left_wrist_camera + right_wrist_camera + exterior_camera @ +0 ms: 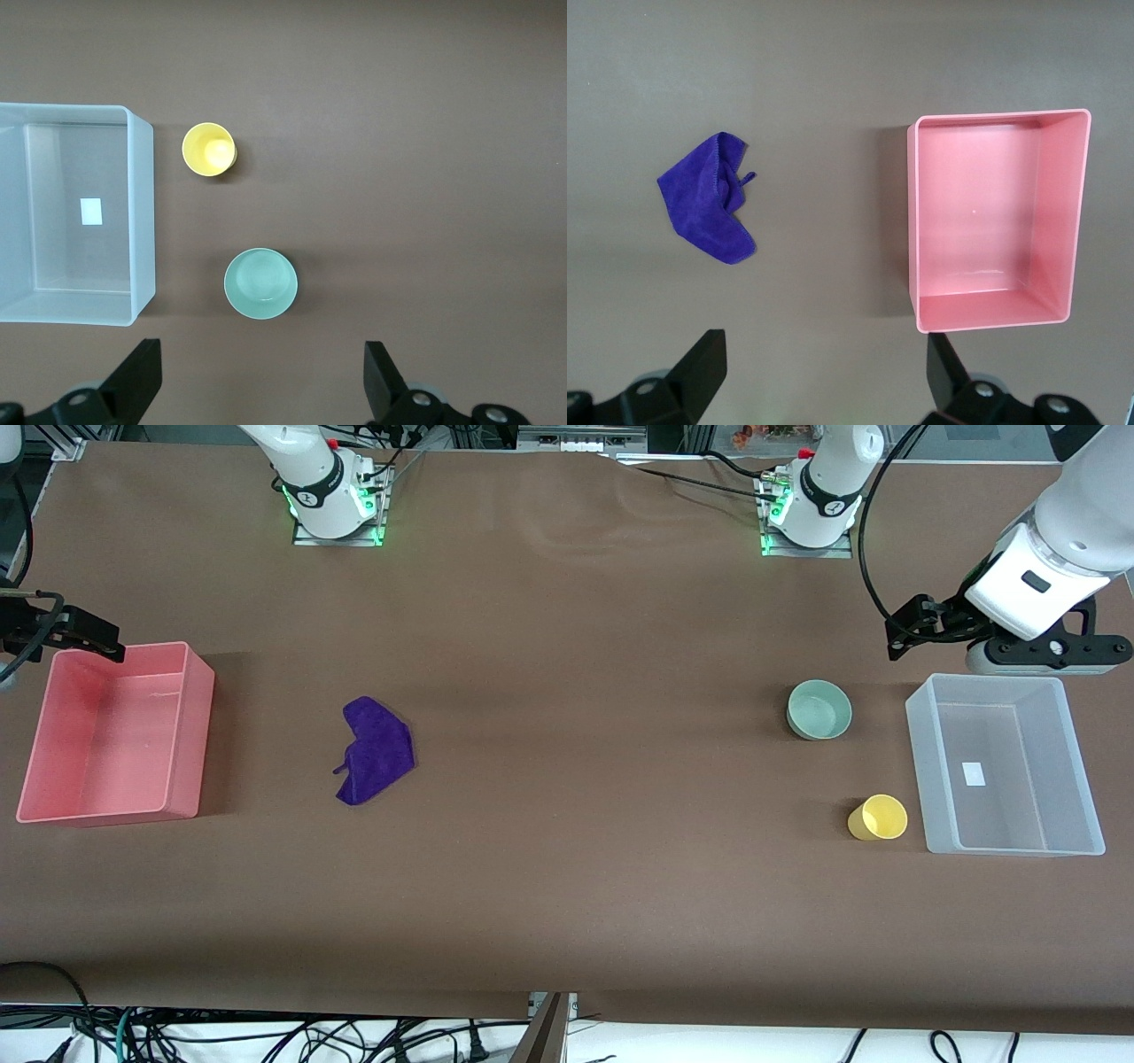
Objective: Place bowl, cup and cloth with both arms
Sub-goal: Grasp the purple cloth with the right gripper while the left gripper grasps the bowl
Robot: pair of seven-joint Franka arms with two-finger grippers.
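Note:
The pale mint-green bowl (819, 709) stands upright on the brown table near the left arm's end, also in the left wrist view (260, 282). The yellow cup (878, 817) stands nearer the front camera, beside the clear bin; it shows in the left wrist view too (209, 150). The purple cloth (376, 750) lies crumpled toward the right arm's end, also in the right wrist view (713, 197). My left gripper (905, 629) (263, 381) is open and empty, over bare table beside the bowl. My right gripper (97, 638) (824, 372) is open and empty, over bare table beside the pink bin.
A clear plastic bin (1014, 841) (142, 212), empty but for a white label, sits at the left arm's end. A pink bin (199, 726) (912, 221), empty, sits at the right arm's end. The arm bases stand along the table's edge farthest from the front camera.

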